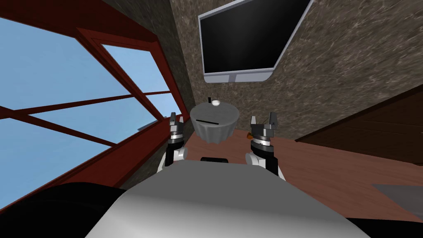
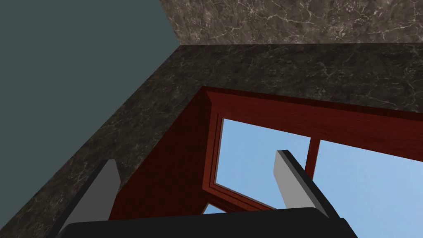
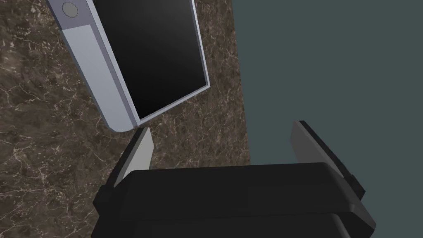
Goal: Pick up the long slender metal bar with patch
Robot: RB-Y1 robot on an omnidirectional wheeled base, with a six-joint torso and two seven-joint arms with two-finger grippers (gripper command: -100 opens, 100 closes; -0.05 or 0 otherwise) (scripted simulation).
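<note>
**Just ahead: thin dark bar (image 1: 207, 122) lies flat on the round grey worktop (image 1: 215, 133), both arms short of it**

Straight in front in the head view, the worktop stands on a reddish wooden floor (image 1: 330, 165), close to a brown stone-patterned wall. Its sides are fluted. The bar rests across the nearer half of the top, running roughly side to side, with nothing touching it. It reads as a slim black line, and no patch can be made out on it.

At the far edge of the top sits a small white object (image 1: 215, 103). A small dark upright object (image 1: 209, 99) stands just beside it. Both are well apart from the bar.

The left gripper (image 1: 176, 119) is raised at the worktop's left side, next to the red-framed window (image 1: 124, 82). Its wrist view shows its fingers (image 2: 103, 186) standing apart with nothing between them.

The right gripper (image 1: 263, 120) is raised at the worktop's right side at about the same height. Its fingers (image 3: 142, 153) are likewise spread and hold nothing. They point up towards the flat screen (image 1: 248, 37), which hangs on the wall above the worktop.

Neither gripper touches the worktop or the bar, which lies between the two and a little beyond them. A small orange-brown object (image 1: 249, 135) shows on the floor just beside the right gripper, too small to identify.

A dark wooden door (image 1: 371, 124) stands off to the right, and a grey mat (image 1: 400, 194) lies on the floor near it.
</note>
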